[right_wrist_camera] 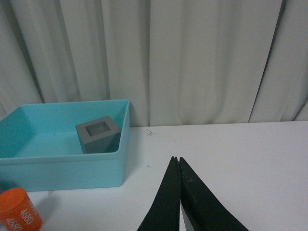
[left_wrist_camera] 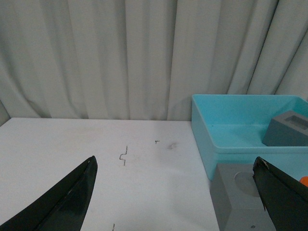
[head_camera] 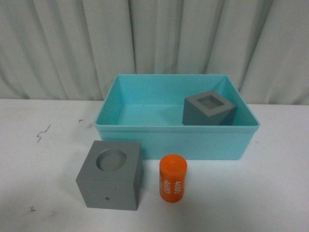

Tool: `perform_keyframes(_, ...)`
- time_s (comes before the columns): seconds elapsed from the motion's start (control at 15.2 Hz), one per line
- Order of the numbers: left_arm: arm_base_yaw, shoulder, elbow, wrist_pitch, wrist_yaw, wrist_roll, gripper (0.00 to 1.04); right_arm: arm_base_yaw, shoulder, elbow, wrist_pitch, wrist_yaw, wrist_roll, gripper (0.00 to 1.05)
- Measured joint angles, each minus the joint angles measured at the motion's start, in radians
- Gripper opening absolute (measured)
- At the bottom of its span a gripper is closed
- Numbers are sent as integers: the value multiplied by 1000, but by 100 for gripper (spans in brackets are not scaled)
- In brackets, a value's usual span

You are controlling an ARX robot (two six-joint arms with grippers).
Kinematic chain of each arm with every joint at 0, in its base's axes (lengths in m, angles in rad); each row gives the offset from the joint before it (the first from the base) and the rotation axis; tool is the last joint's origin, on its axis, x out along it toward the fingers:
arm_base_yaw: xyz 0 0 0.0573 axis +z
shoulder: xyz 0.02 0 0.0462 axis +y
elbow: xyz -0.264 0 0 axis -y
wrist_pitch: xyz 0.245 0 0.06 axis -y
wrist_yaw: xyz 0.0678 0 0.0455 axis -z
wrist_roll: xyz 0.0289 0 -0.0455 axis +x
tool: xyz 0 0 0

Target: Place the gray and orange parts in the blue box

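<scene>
Behind the blue box (head_camera: 176,127), curtains (head_camera: 58,43) edge a perhaps scratched table (head_camera: 38,164).

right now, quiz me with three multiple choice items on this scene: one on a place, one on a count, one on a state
1. Where is the cube with the square recess?
A) inside the blue box
B) in front of the box
C) held between fingers

2. How many parts stand on the table outside the box?
A) none
B) two
C) three

3. What state are the right fingers in?
A) shut on nothing
B) wide open
C) shut on a cube

Answers:
1 A, the box's walls surround it in the front view.
2 B, the cube with the round recess and the orange cylinder stand in front of the box.
3 A, the right wrist view shows them pressed together with nothing between them.
</scene>
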Motion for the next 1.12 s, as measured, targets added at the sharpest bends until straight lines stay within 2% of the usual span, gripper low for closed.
perform_keyframes(0.13,0,0,0,0,0,0,98,0,-33,0,-32,0,0,2)
perform_keyframes(0.26,0,0,0,0,-1,0,98,0,-195,0,-216,-2,0,2)
perform_keyframes(0.46,0,0,0,0,0,0,98,0,-206,0,-212,-2,0,4)
perform_keyframes(0.92,0,0,0,-1,0,0,98,0,-206,0,-214,-3,0,98)
perform_keyframes(0.99,-67,128,105,-254,-131,-93,98,0,-206,0,-214,-2,-1,98)
perform_keyframes(1.06,-127,279,201,-332,-200,-191,98,0,-206,0,-214,-3,-2,98)
perform_keyframes(1.12,-159,364,263,-269,-216,-228,98,0,-206,0,-215,-3,-2,98)
